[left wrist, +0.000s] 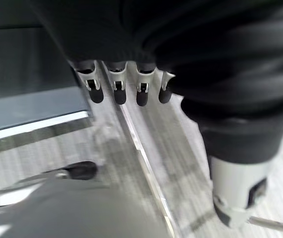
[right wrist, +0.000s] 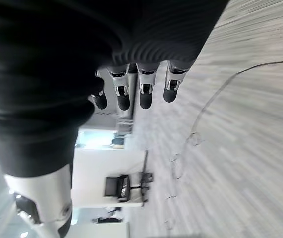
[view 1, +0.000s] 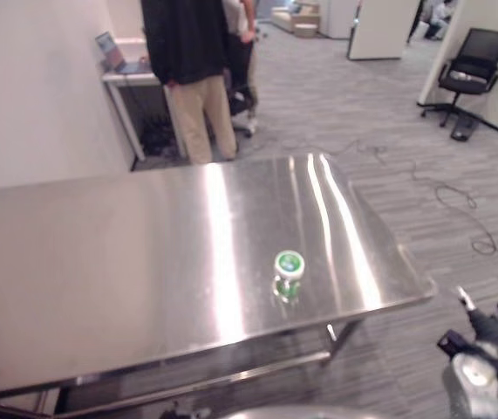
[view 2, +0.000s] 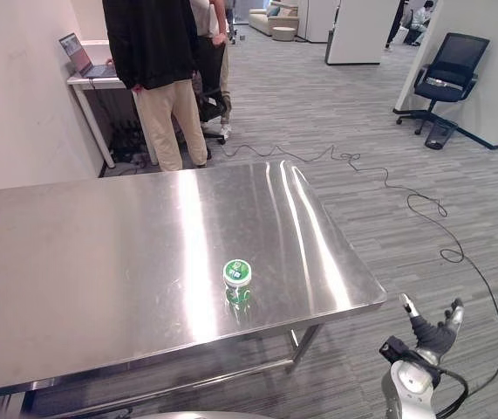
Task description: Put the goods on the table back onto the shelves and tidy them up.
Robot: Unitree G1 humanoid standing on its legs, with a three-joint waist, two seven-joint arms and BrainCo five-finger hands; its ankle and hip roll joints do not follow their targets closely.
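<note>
A small round container [view 1: 289,266] with a green and white lid stands upright on the steel table [view 1: 100,262], near its right front corner. My right hand [view 2: 427,336] is beside that corner, about level with the tabletop and to the right of the container. Its fingers [right wrist: 146,89] are straight and hold nothing. The fingers [left wrist: 116,84] of my left hand are relaxed and hold nothing.
A person [view 2: 157,70] in a dark top stands just beyond the table's far edge. Behind them is a small white desk with a laptop [view 2: 83,61]. A black office chair [view 2: 449,70] stands at the far right, and a plain wall runs along the left.
</note>
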